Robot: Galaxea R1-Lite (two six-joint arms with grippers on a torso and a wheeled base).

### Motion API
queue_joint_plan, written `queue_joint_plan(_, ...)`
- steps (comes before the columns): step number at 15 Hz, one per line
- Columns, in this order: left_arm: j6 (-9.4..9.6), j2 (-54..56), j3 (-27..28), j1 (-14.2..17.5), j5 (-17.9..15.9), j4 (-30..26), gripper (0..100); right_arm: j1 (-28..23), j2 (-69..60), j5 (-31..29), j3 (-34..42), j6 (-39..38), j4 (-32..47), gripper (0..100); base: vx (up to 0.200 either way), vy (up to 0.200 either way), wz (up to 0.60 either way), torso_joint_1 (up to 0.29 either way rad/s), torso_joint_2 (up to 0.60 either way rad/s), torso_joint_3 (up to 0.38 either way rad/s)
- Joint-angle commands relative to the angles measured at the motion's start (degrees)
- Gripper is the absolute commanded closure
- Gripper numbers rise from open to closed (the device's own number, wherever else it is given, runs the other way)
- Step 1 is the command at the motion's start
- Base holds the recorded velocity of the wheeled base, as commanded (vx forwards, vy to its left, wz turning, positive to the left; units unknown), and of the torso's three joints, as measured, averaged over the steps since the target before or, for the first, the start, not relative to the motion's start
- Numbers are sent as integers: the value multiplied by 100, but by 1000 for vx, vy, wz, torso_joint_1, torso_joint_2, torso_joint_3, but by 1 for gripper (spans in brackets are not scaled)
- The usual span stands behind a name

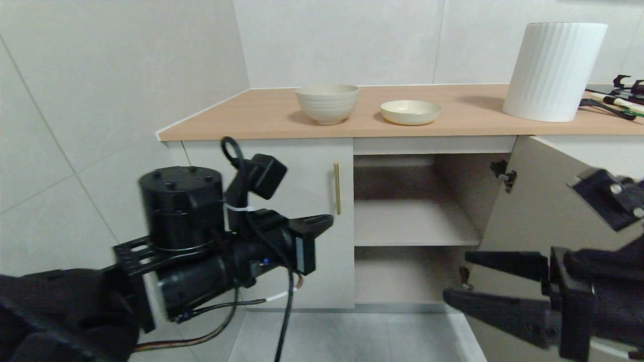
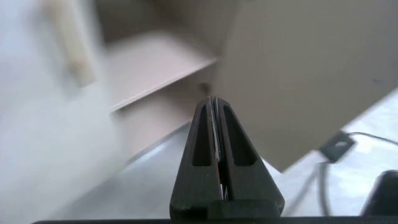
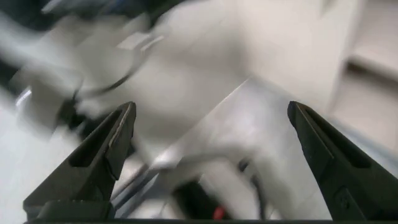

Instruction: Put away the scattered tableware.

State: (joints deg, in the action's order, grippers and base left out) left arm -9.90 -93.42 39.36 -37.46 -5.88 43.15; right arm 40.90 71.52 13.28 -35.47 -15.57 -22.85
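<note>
A cream ribbed bowl (image 1: 327, 102) and a shallow cream dish (image 1: 410, 111) stand side by side on the wooden countertop (image 1: 251, 118). Below them the cabinet is open, with its right door (image 1: 533, 211) swung out and a bare shelf (image 1: 412, 221) inside. My left gripper (image 1: 322, 221) is shut with nothing in it, held low in front of the closed left door; its closed fingers (image 2: 214, 149) point toward the shelf. My right gripper (image 1: 455, 276) is open and empty, low beside the open door, its fingers (image 3: 106, 155) spread wide.
A tall white ribbed container (image 1: 553, 70) stands on the counter's right part, with black-handled utensils (image 1: 614, 100) beyond it. A brass handle (image 1: 337, 188) runs down the closed left door. A tiled wall closes off the left side. A lower cabinet compartment (image 1: 402, 276) sits above the grey floor.
</note>
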Motion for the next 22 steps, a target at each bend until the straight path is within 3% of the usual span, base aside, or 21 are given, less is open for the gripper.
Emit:
queue_joint_plan(1,225,1836,-1036,714,43,-343,100,-442,978,-308,-944,36,8,0,0,0,0,0,0,0)
queue_joint_plan(3,225,2231,-825,1153,-1,-976,100,-522,1259,-308,-1497,282,175,0,0,0,0,0,0,0)
queue_joint_plan(6,190,2223,-315,1452,-1,-1477,100,-530,1303,-510,-1928,326,878,0,0,0,0,0,0,0)
queue_joint_plan(10,155,2064,-131,1566,-10,-1863,100,-495,1259,-1415,-1963,300,1168,0,0,0,0,0,0,0)
queue_joint_plan(11,146,2038,-60,1566,-10,-1863,0,-495,1250,-1442,-2007,291,1177,0,0,0,0,0,0,0)
queue_joint_plan(15,-425,2073,265,1566,-45,-1811,0,-486,1233,-1556,-2297,-219,1221,0,0,0,0,0,0,0)
queue_joint_plan(22,-416,2108,353,1566,-63,-1881,0,-460,1101,-1591,-2332,-227,1458,0,0,0,0,0,0,0)
